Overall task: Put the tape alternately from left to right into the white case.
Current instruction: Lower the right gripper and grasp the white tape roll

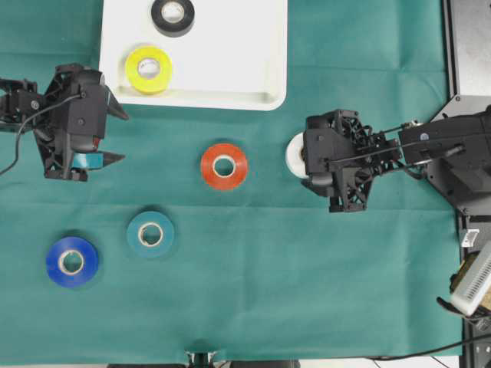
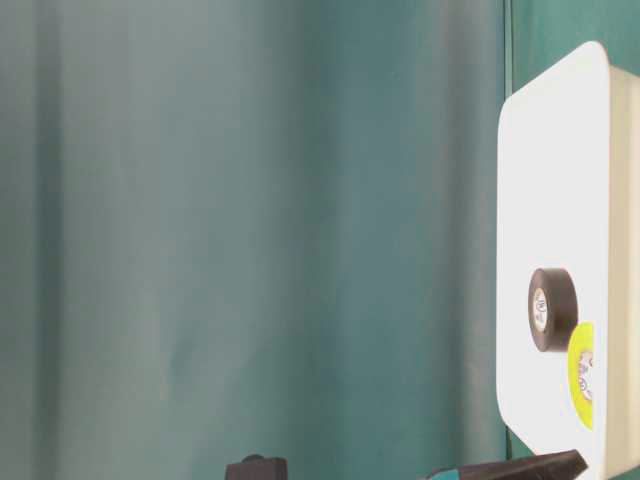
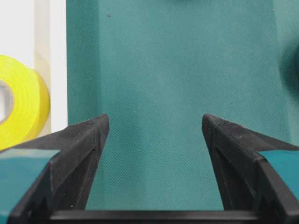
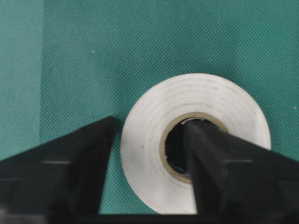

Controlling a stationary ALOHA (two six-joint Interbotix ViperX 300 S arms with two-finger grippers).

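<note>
While the right pincer (image 4: 149, 135) straddles the white roll (image 4: 196, 140), one finger in its core, one outside its rim, grip unclear | left pincer (image 3: 154, 126) wide, empty | black roll (image 1: 173, 17), yellow roll (image 1: 149, 69) in white case (image 1: 230, 54) | red roll (image 1: 224, 165), teal roll (image 1: 150, 234), blue roll (image 1: 72, 261) on table (image 1: 307, 276).

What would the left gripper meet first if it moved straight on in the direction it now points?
Probably nothing: the left gripper is open and points across bare green cloth. The red roll lies slightly beside that line, though depth is unclear.
</note>
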